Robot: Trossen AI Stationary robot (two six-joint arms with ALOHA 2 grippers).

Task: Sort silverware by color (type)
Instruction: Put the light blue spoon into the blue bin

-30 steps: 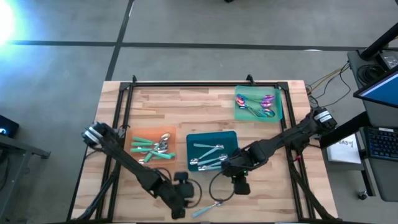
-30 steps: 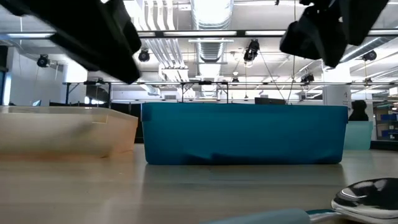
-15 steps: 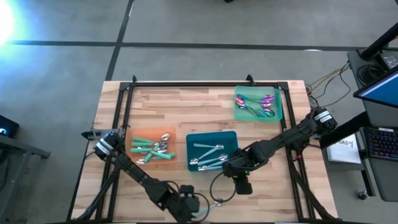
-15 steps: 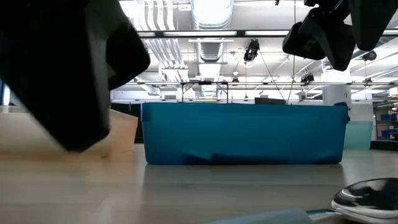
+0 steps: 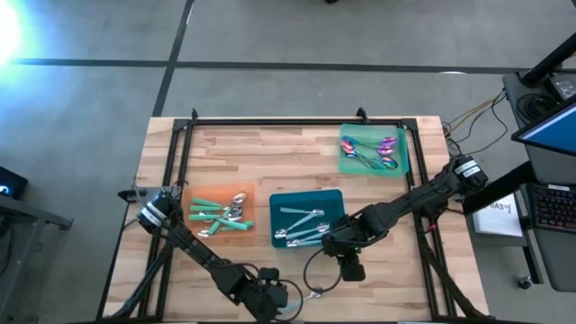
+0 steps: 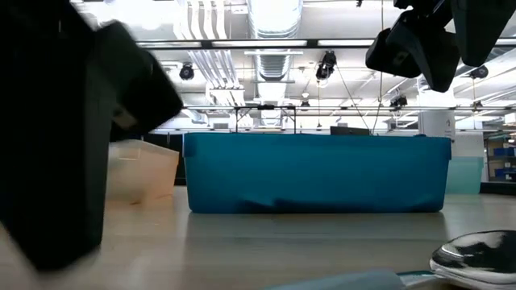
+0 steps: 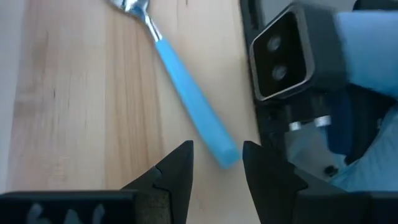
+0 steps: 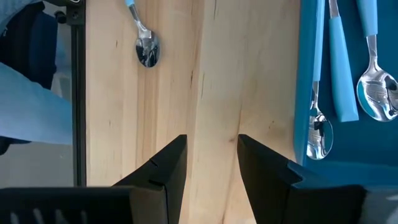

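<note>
We see the wooden tabletop (image 5: 270,153) carrying three trays. The teal tray (image 5: 307,219), just beside our right end effector (image 8: 211,158), holds light-blue-handled spoons (image 8: 341,68) with shiny silver bowls. Farther off, the orange tray (image 5: 220,214) holds teal-green silverware and the green tray (image 5: 373,150) iridescent purple pieces. The left end effector (image 7: 217,168) stands open over bare wood, the blue handle of a loose spoon (image 7: 186,93) reaching between its fingers. The right one is open, holding nothing.

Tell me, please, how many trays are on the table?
3: an orange tray on the left, a teal tray in the middle, and a green tray toward the far right corner. All hold silverware; none seems hidden.
</note>
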